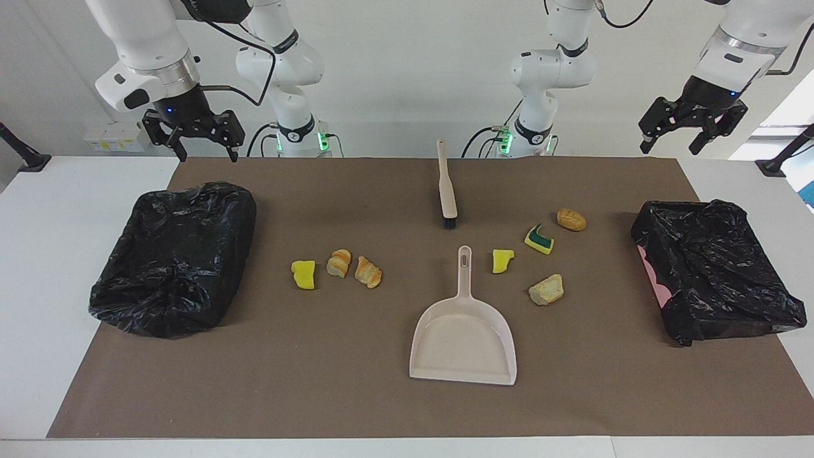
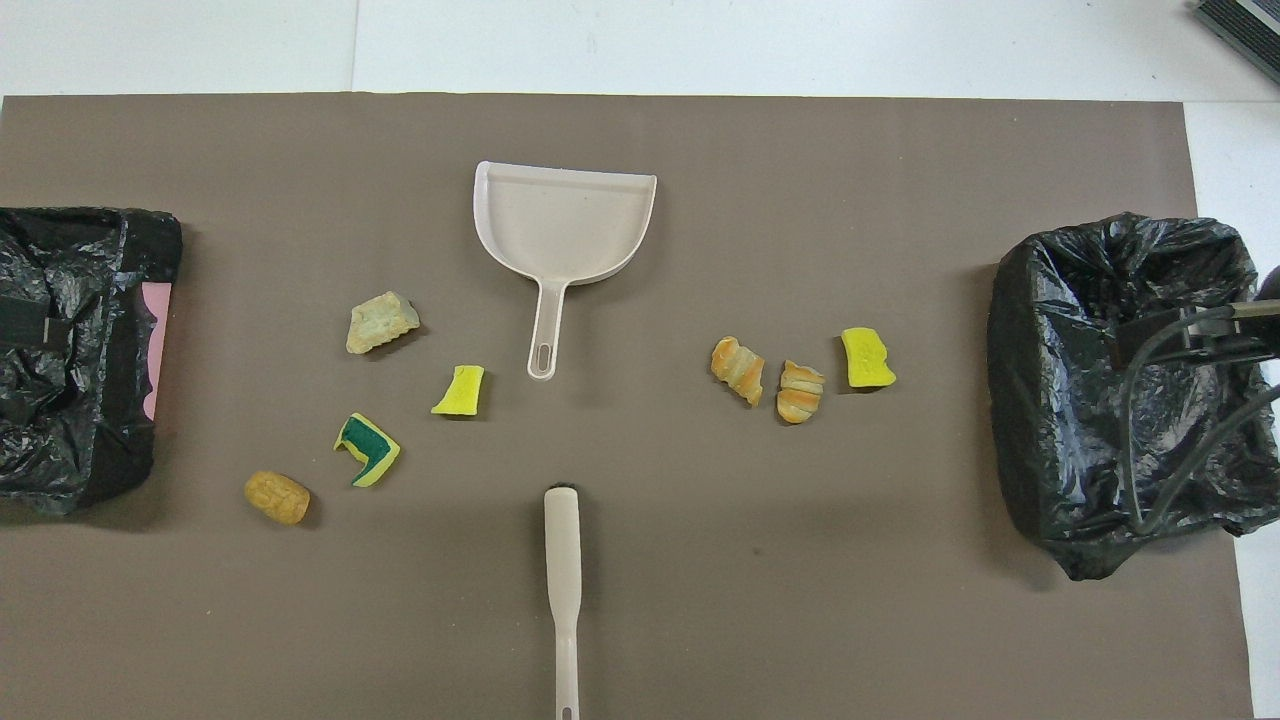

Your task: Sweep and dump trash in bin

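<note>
Several pieces of trash lie on the brown mat. A yellow sponge chunk (image 1: 304, 274) and two croissant pieces (image 1: 339, 263) (image 1: 368, 272) lie toward the right arm's end. A yellow chunk (image 1: 502, 261), a green-sided sponge (image 1: 539, 239) and two bread pieces (image 1: 571, 219) (image 1: 546, 289) lie toward the left arm's end. A black-bagged bin (image 1: 175, 254) (image 2: 1120, 390) stands at the right arm's end, another bin (image 1: 715, 273) (image 2: 70, 350) at the left arm's. My right gripper (image 1: 208, 152) hangs open and empty high above its bin's edge. My left gripper (image 1: 669, 149) hangs open and empty above the other bin.
A beige dustpan (image 1: 464, 337) (image 2: 565, 225) lies mid-mat, its handle pointing toward the robots. A beige brush (image 1: 447, 191) (image 2: 562, 580) lies nearer to the robots, bristles toward the dustpan handle. White table (image 1: 51, 254) borders the mat.
</note>
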Available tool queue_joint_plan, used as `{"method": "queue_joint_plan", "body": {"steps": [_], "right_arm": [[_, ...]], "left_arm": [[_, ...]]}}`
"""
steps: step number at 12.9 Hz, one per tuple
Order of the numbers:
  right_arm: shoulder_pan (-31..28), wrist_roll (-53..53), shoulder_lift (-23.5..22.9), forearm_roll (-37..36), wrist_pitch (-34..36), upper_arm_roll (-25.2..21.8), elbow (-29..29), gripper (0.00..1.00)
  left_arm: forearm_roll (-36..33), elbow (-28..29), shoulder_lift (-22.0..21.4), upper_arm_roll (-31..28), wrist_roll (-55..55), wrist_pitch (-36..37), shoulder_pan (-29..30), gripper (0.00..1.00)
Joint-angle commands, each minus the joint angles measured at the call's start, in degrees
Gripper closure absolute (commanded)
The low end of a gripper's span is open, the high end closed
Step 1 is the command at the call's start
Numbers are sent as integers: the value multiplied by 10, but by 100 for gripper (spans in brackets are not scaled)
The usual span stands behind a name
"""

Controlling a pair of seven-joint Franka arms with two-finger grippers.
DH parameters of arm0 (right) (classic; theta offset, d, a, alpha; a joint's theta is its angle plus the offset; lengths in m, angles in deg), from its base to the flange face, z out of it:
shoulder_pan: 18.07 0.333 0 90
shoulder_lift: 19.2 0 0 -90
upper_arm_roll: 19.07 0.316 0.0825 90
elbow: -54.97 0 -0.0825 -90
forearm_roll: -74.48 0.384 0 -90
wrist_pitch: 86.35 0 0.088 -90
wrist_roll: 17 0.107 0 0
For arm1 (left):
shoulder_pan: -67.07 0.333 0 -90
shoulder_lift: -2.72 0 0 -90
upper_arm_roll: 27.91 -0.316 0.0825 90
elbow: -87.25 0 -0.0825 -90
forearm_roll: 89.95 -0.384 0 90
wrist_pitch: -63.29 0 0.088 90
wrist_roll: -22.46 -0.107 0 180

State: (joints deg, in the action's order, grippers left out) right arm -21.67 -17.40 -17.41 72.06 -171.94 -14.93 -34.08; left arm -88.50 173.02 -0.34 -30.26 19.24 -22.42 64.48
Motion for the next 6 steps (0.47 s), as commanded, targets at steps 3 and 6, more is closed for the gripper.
{"method": "queue_joint_plan", "body": {"steps": [3,6], "right_arm": [[-6,-7,5,5,10,3,-3,0],[-4,-6,6,10,2,6,-3,0]], "left_arm": [[-6,15,-12,2,5,-5,1,0],[-6,15,-13,1,5,-5,1,0]]}}
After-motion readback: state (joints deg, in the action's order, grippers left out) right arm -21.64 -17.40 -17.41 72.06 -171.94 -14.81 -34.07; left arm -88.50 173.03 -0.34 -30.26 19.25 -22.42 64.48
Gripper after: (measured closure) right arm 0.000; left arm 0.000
